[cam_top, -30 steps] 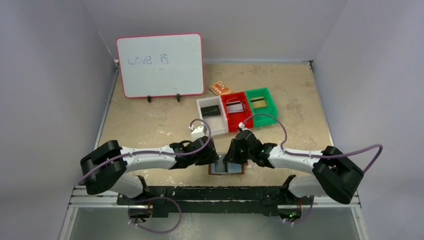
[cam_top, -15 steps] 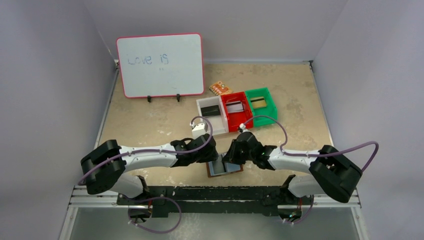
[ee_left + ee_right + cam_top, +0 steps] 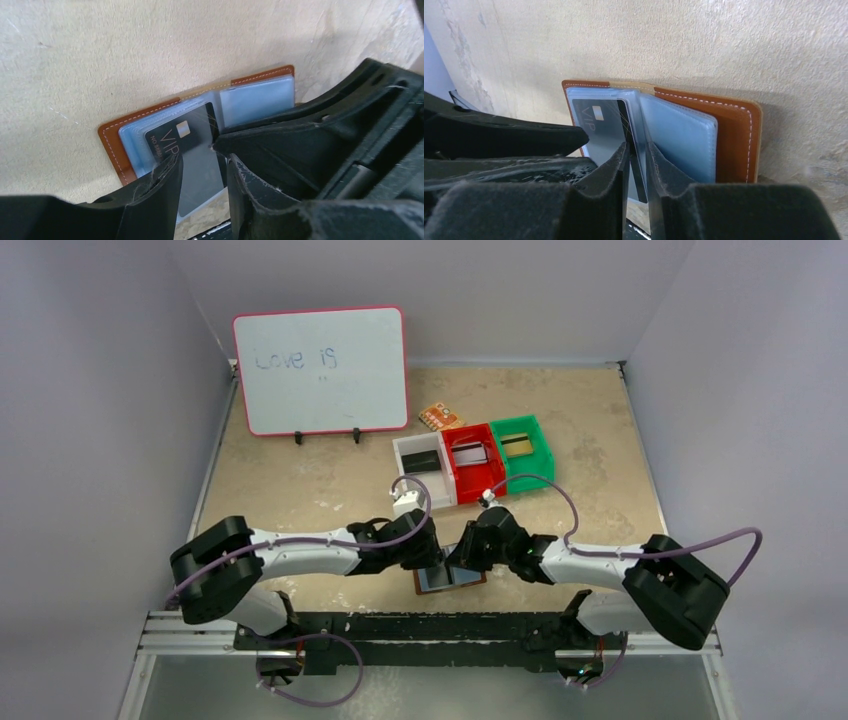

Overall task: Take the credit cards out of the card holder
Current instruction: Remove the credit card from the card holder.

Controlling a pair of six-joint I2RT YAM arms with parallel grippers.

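The brown card holder [image 3: 470, 581] lies open at the table's near edge, its pale blue pockets up; it also shows in the left wrist view [image 3: 112, 145] and the right wrist view [image 3: 734, 135]. A black VIP credit card [image 3: 170, 137] sticks partly out of a pocket and shows in the right wrist view too [image 3: 596, 122]. My right gripper [image 3: 458, 555] [image 3: 636, 150] is pinched on that card's edge and a clear pocket leaf. My left gripper [image 3: 432, 558] [image 3: 202, 162] is open, its fingers either side of the card's free end.
A white bin [image 3: 410, 446], a red bin [image 3: 485, 429] and a green bin [image 3: 542, 440] stand mid-table, each with a card inside. An orange patterned packet [image 3: 440, 417] lies behind them. A whiteboard [image 3: 320, 370] stands at the back left. The table's near edge is just below the holder.
My left gripper has moved right and closer to the card holder. The holder has turned slightly. My right gripper has stayed on the holder, shifting a little.
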